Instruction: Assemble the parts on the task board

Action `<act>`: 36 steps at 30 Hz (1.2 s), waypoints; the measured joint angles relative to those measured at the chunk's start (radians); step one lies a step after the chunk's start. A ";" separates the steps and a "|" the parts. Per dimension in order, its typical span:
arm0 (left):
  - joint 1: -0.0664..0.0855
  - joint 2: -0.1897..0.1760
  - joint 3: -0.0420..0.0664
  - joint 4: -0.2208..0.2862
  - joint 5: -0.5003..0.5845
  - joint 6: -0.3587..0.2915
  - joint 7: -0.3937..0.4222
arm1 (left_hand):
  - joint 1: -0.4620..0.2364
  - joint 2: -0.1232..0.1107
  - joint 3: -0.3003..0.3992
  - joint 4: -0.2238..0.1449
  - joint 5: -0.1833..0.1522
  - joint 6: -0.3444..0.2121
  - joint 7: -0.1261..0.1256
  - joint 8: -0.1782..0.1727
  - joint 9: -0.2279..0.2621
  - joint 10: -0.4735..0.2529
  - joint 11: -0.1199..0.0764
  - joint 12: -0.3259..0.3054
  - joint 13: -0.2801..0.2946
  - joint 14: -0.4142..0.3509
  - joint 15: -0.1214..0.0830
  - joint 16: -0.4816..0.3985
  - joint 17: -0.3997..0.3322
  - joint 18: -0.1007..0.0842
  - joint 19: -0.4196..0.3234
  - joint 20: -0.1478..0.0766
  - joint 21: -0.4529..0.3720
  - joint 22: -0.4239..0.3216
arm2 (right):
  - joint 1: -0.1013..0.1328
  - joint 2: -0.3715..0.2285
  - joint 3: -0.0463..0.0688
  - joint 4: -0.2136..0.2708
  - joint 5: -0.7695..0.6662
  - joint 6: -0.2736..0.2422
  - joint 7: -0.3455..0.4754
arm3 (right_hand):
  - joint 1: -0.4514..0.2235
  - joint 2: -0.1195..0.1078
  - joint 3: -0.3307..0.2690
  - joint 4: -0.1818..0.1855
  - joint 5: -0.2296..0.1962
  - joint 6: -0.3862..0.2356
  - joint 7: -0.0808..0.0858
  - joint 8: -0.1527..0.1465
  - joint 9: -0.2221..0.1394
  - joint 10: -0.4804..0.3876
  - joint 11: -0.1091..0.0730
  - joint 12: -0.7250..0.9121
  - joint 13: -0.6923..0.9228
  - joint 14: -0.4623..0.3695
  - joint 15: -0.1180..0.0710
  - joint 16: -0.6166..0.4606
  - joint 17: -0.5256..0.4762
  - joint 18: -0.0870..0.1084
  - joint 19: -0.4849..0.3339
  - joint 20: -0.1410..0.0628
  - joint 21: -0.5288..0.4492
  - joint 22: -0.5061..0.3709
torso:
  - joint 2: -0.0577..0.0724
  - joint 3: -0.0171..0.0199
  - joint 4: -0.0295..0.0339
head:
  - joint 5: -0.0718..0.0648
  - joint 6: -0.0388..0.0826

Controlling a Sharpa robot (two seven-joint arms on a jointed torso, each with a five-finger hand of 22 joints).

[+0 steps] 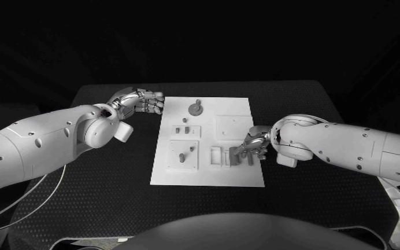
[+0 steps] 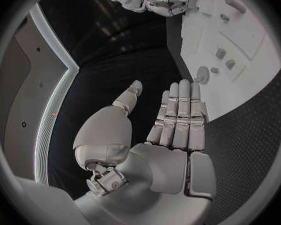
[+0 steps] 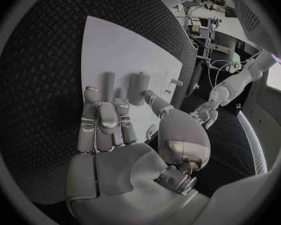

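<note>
At the near right edge of the task board (image 1: 208, 172), the right hand (image 1: 252, 146) reaches over upright parts (image 1: 247, 154); whether it grips one I cannot tell, and a sideways push may topple them. Farther left, the left hand (image 1: 143, 100) is open, holding nothing.

Task board (image 1: 237, 177) near edge free — right hand (image 1: 251, 146) blocks rt side parts.

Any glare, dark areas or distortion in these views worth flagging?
Head view: the task board is bright against a very dark table and background, its detail faint. Left wrist view: fisheye bends the board's edges. Right wrist view: the right robot hand hides part of the board.
</note>
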 measured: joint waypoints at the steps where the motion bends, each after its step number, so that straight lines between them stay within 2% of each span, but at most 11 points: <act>1: 0.000 0.000 0.000 0.000 0.000 0.000 0.000 | 0.000 0.000 0.000 0.000 0.000 0.000 0.000 0.000 0.000 0.000 0.000 0.000 0.000 0.000 0.000 0.000 0.000 0.000 0.000 0.000 0.000 0.000 | -0.001 0.001 0.000 -0.002 0.000 0.001 -0.003 | -0.002 -0.002 0.000 0.000 0.000 0.000 0.000 -0.002 0.000 -0.002 0.002 -0.002 0.000 -0.003 0.003 0.000 0.000 0.000 -0.001 0.000 0.000 0.000 | 0.000 0.0003 0.0000 | 0.000 0.000; 18: 0.000 -0.001 0.000 0.000 0.000 0.000 -0.004 | 0.000 0.000 0.000 0.000 0.000 0.000 0.000 0.000 -0.001 0.000 0.000 0.000 0.000 0.000 0.000 -0.004 0.000 0.000 0.000 0.000 0.000 0.000 | -0.013 0.018 0.007 -0.008 0.002 -0.002 -0.012 | -0.010 -0.010 0.012 -0.012 0.000 -0.007 0.003 -0.017 0.002 -0.009 0.009 -0.008 0.003 -0.013 0.006 0.000 -0.001 -0.002 -0.008 0.001 0.000 0.000 | 0.000 -0.0003 0.0000 | 0.003 0.000; 26: 0.000 0.000 0.000 0.000 0.000 0.001 -0.005 | -0.004 0.004 0.000 0.000 0.000 0.000 0.000 0.000 -0.001 0.000 0.000 0.000 -0.001 0.000 0.000 -0.004 0.000 0.000 0.000 0.000 0.000 -0.001 | -0.019 0.025 0.006 0.000 0.008 -0.002 -0.008 | -0.010 -0.010 0.012 -0.012 0.000 -0.008 0.004 -0.017 0.002 -0.009 0.009 -0.008 0.003 -0.013 0.006 0.000 -0.001 -0.007 -0.008 0.001 0.000 0.000 | 0.000 -0.0005 0.0000 | 0.005 0.000; 28: 0.000 -0.001 0.000 0.000 0.000 0.001 -0.006 | -0.004 0.004 0.000 0.000 0.000 0.000 0.000 0.000 -0.001 0.000 0.000 0.000 -0.001 0.000 0.000 -0.004 0.000 0.000 0.000 0.000 0.000 -0.001 | -0.020 0.026 0.006 0.000 0.008 -0.003 -0.007 | 0.025 -0.019 0.027 -0.045 0.000 -0.011 0.001 -0.017 0.004 -0.008 0.009 -0.008 0.004 -0.014 0.007 0.000 -0.001 -0.006 -0.012 0.000 0.004 0.001 | 0.000 -0.0007 0.0000 | 0.005 0.000; 32: 0.000 -0.002 0.000 0.000 0.000 0.001 -0.006 | -0.004 0.004 0.000 0.000 0.000 0.000 0.000 0.000 -0.002 0.000 0.000 0.000 -0.001 0.000 0.000 -0.004 0.000 0.000 0.000 0.000 0.000 -0.001 | -0.024 0.028 0.007 0.000 0.008 -0.008 -0.005 | 0.036 -0.011 0.020 -0.084 0.000 -0.011 0.001 -0.017 0.079 -0.012 0.013 -0.008 0.006 -0.017 0.010 0.000 -0.001 0.000 -0.016 0.002 0.010 0.001 | 0.000 -0.0007 0.0000 | 0.006 0.000; 34: 0.000 -0.002 0.000 0.000 0.000 0.001 -0.006 | -0.004 0.004 0.000 0.000 0.000 0.000 0.000 0.000 -0.002 0.000 0.000 0.000 -0.002 0.000 0.000 -0.004 0.000 0.000 0.000 0.000 0.000 -0.001 | -0.025 0.029 0.007 0.000 0.007 -0.011 -0.005 | 0.036 -0.011 0.019 -0.086 0.000 -0.011 0.001 -0.017 0.079 -0.012 0.013 -0.008 0.006 -0.017 0.010 0.000 -0.001 0.000 -0.017 0.002 0.010 0.001 | 0.000 -0.0007 -0.0001 | 0.006 0.000; 35: 0.000 -0.002 0.000 0.000 0.000 0.001 -0.006 | -0.004 0.004 0.000 0.000 0.000 0.000 0.000 0.000 -0.002 0.000 0.000 0.000 -0.002 0.000 0.000 -0.004 0.000 0.000 0.000 0.000 0.000 -0.002 | -0.025 0.030 0.006 0.000 0.006 -0.012 -0.005 | 0.036 -0.011 0.019 -0.089 0.000 -0.012 0.001 -0.017 0.105 -0.012 0.013 -0.008 0.006 -0.018 0.011 0.000 -0.001 0.000 -0.017 0.002 0.010 0.001 | 0.000 -0.0006 -0.0001 | 0.006 0.000; 36: 0.000 -0.002 0.000 0.000 0.000 0.001 -0.006 | -0.004 0.004 0.000 0.000 0.000 0.000 0.000 0.000 -0.002 0.000 0.000 0.000 -0.002 0.000 0.000 -0.004 0.000 0.000 0.000 0.000 0.000 -0.002 | -0.026 0.030 0.006 0.000 0.005 -0.014 -0.005 | 0.036 -0.011 0.020 -0.094 0.000 -0.012 0.001 -0.017 0.105 -0.012 0.013 -0.008 0.006 -0.018 0.011 0.000 -0.001 0.000 -0.017 0.002 0.010 0.001 | 0.000 -0.0006 -0.0001 | 0.006 0.000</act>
